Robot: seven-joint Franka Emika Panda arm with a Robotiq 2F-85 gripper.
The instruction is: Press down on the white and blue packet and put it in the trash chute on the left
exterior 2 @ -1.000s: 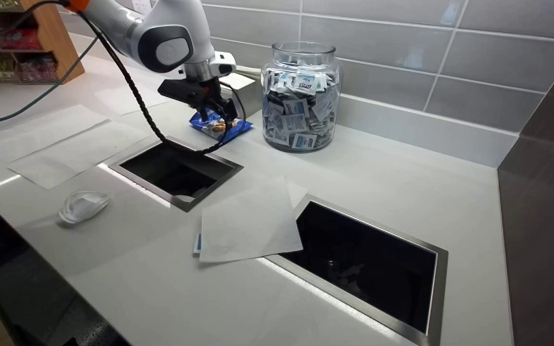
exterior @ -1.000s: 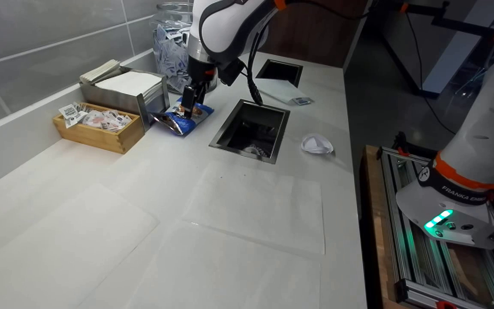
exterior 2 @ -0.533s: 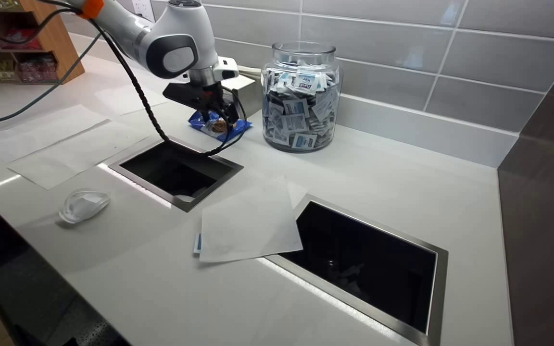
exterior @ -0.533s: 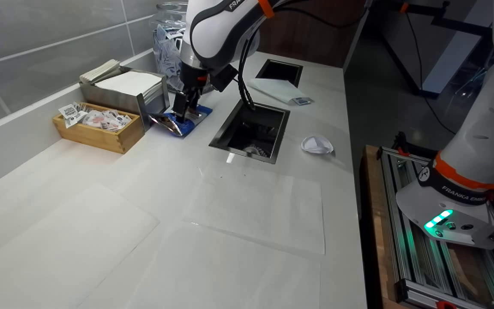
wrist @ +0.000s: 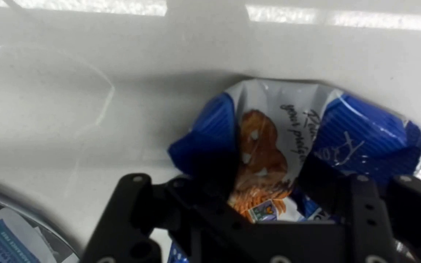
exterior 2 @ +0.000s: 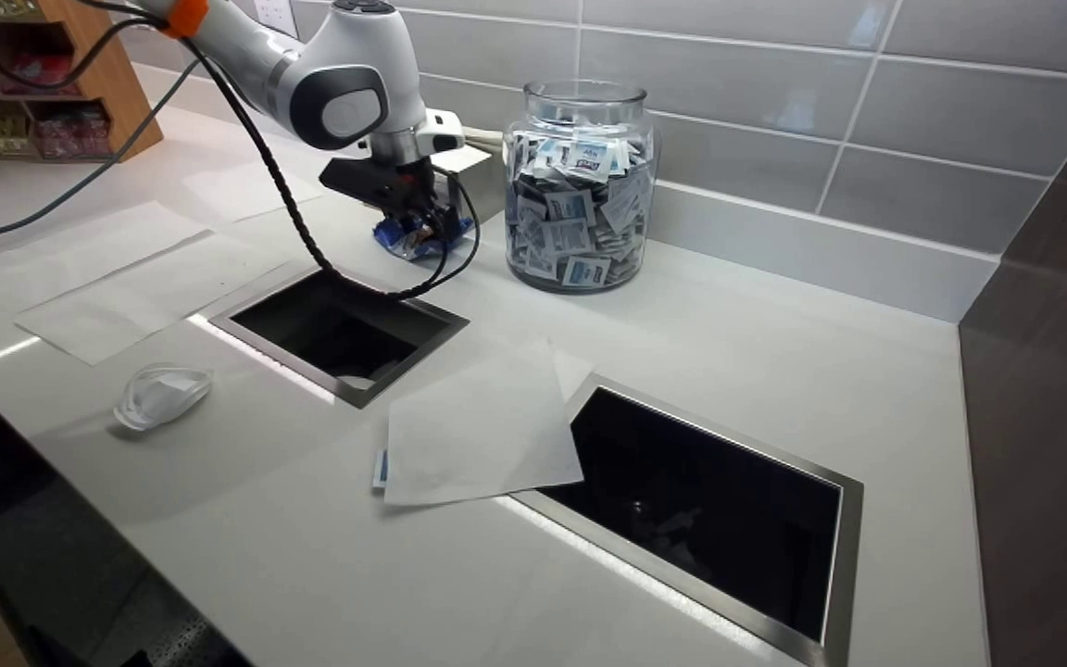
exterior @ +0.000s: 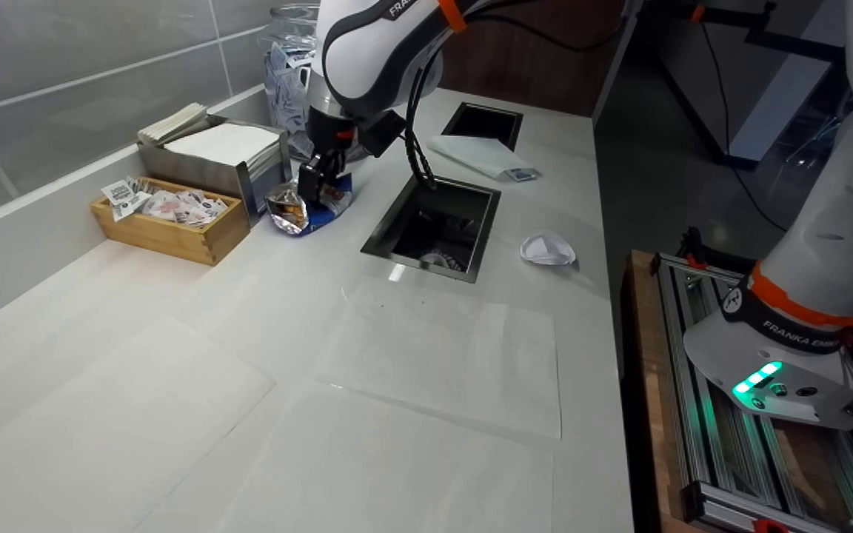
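Observation:
The white and blue packet [wrist: 294, 109] lies bunched on the counter, its middle buckled upward to show a white panel with a brown snack picture. Its silver-lined end points toward the wooden box in an exterior view. My gripper [exterior: 320, 189] is down at the packet, a finger pressing on each side and the folded film squeezed between them. In the wrist view the fingertips are dark and partly hidden in the folds. Just beside the packet is the left trash chute, whose metal rim [exterior 2: 415, 365] surrounds a dark opening.
A glass jar of sachets [exterior 2: 580, 213] stands close behind the gripper. A napkin holder [exterior: 201, 174] and a wooden box [exterior: 156, 233] line the wall. Another chute [exterior 2: 719, 445] has a paper sheet [exterior 2: 478, 426] over its edge. A crumpled white wrapper [exterior: 547, 249] lies near the counter's front.
My gripper has lowered onto the packet and shifted slightly toward the napkin holder. Its fingers have drawn together, and the flat packet has buckled and bunched up between them.

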